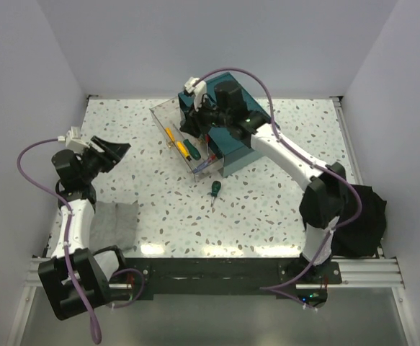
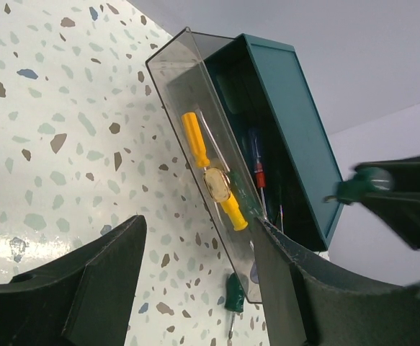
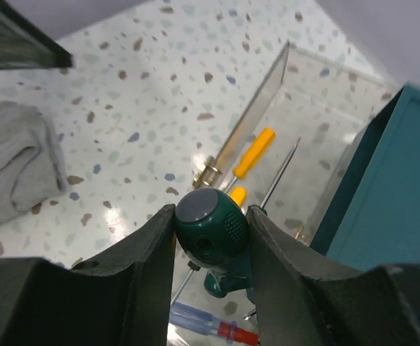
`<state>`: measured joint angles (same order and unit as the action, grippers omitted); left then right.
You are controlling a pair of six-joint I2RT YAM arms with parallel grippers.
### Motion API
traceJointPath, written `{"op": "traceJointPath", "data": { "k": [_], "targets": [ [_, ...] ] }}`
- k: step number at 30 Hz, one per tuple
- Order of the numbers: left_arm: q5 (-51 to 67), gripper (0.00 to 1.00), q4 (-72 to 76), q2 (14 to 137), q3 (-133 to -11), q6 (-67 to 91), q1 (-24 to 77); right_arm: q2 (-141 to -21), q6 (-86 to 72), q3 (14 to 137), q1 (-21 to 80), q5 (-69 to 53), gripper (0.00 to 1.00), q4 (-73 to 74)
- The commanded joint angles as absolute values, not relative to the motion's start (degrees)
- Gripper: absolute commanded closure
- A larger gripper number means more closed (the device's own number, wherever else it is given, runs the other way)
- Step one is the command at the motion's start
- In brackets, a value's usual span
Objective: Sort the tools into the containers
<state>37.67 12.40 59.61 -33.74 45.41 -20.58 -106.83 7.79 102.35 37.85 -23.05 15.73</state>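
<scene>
My right gripper [image 3: 210,232] is shut on the round head of a green-handled screwdriver [image 3: 211,223], held over the pulled-out clear drawer [image 1: 168,115] of the teal box [image 1: 233,140]. Inside the drawer lie a yellow-handled screwdriver [image 3: 255,153], a second yellow handle [image 2: 235,209] and a blue-and-red one [image 3: 217,328]. Another green screwdriver [image 1: 215,190] lies on the table just in front of the drawer and also shows in the left wrist view [image 2: 233,294]. My left gripper [image 1: 116,151] hovers open at the left, empty, facing the drawer [image 2: 173,79].
A grey folded cloth [image 1: 114,223] lies near the left arm's base. A black cloth [image 1: 364,216] hangs by the right arm at the table's right edge. The drawer front carries a brass knob [image 3: 211,173]. White walls close in the speckled table.
</scene>
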Motion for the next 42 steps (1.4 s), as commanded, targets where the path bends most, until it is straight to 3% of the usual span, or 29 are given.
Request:
{"op": "traceJointPath", "data": {
  "k": [1,3,5,6,15,22,26,33,42],
  "targets": [
    [37.62,0.35,12.83,57.39,-35.16,44.30,-21.09,-112.23,0.44,106.07,37.62,-16.53,0.68,14.41],
    [37.71,0.35,12.66,57.04,-34.81,44.21,-21.09,-112.33,0.35,106.78,37.71,-14.69,0.50,14.33],
    [37.62,0.35,12.92,56.69,-34.37,44.21,-21.27,-110.40,-0.97,106.09,37.70,-12.40,0.23,13.45],
    [37.62,0.35,13.09,56.69,-34.19,44.47,-21.27,-109.43,-0.71,105.47,37.71,-12.31,0.20,12.93],
    [37.00,0.35,14.60,58.27,-33.83,45.44,-21.53,-88.96,11.93,84.92,37.88,-23.99,0.22,13.79],
    [37.44,0.35,15.47,64.50,-38.31,44.56,-21.97,-76.03,56.01,63.21,38.67,-30.67,0.28,31.43],
    [37.97,0.36,15.56,65.92,-39.55,44.22,-21.97,-75.85,81.00,59.60,40.52,-26.02,0.26,44.37],
    [37.35,0.35,15.91,61.54,-36.13,44.21,-22.15,-81.37,107.63,58.00,40.87,-22.06,0.23,42.72],
    [37.71,0.35,17.04,55.99,-32.61,45.96,-22.41,-98.95,111.26,70.39,45.44,-20.57,0.25,41.75]
  ]
}}
